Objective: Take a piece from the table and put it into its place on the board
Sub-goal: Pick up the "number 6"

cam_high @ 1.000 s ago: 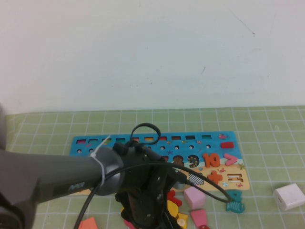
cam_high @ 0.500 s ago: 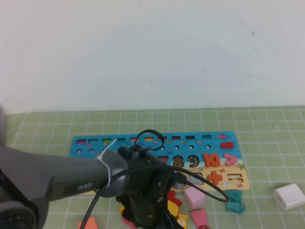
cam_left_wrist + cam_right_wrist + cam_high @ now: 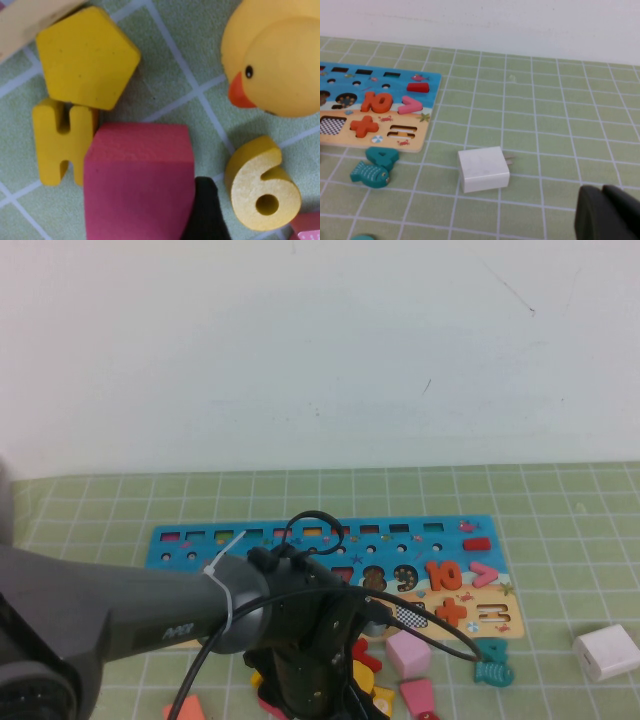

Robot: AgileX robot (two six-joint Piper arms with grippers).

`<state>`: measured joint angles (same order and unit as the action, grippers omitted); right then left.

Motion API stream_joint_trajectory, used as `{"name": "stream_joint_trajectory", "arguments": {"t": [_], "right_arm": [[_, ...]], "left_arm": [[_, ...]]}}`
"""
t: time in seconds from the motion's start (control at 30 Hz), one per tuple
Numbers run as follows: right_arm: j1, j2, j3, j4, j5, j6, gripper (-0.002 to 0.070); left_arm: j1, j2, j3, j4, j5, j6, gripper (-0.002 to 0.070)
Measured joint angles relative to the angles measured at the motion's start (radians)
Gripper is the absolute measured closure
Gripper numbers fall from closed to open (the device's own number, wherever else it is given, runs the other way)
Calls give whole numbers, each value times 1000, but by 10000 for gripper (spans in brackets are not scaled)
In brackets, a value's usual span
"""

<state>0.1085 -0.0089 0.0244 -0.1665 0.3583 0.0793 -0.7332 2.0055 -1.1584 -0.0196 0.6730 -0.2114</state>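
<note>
The piece, a small yellow numeral 6 [image 3: 262,187], lies flat on the green mat just below a yellow duck [image 3: 275,55]. My left gripper [image 3: 315,695] hangs low over the heap of pieces in front of the board [image 3: 455,552], and the wrist hides its jaws in the high view. In the left wrist view one black fingertip [image 3: 205,212] stands beside the 6 with a narrow strip of mat between them; the other fingertip is out of frame. Nothing is held. My right gripper [image 3: 607,215] is shut and empty over the mat, off to the right near a white charger [image 3: 484,169].
Close round the 6 lie a red block [image 3: 140,180], a yellow H [image 3: 60,145] and a yellow pentagon [image 3: 85,55]. Pink blocks [image 3: 408,653], a teal fish [image 3: 494,672] and the charger [image 3: 606,652] lie to the right in front of the board.
The left arm has shifted slightly to the right and down over the heap, then held still. The pieces and the board have not moved.
</note>
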Motion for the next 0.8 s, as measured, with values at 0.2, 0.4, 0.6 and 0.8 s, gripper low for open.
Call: {"name": "stream_joint_trajectory", "arguments": {"t": [0.2,0.4,0.6,0.8], "right_arm": [[0,0,0,0,0,0,678],[0,0,0,0,0,0,678],[0,0,0,0,0,0,678],[0,0,0,0,0,0,678]], "left_arm": [[0,0,0,-11,0,2,221],[0,0,0,-15,0,0,243],[0,0,0,-34,0,0,280],[0,5,0,-38,-9,0,283]]}}
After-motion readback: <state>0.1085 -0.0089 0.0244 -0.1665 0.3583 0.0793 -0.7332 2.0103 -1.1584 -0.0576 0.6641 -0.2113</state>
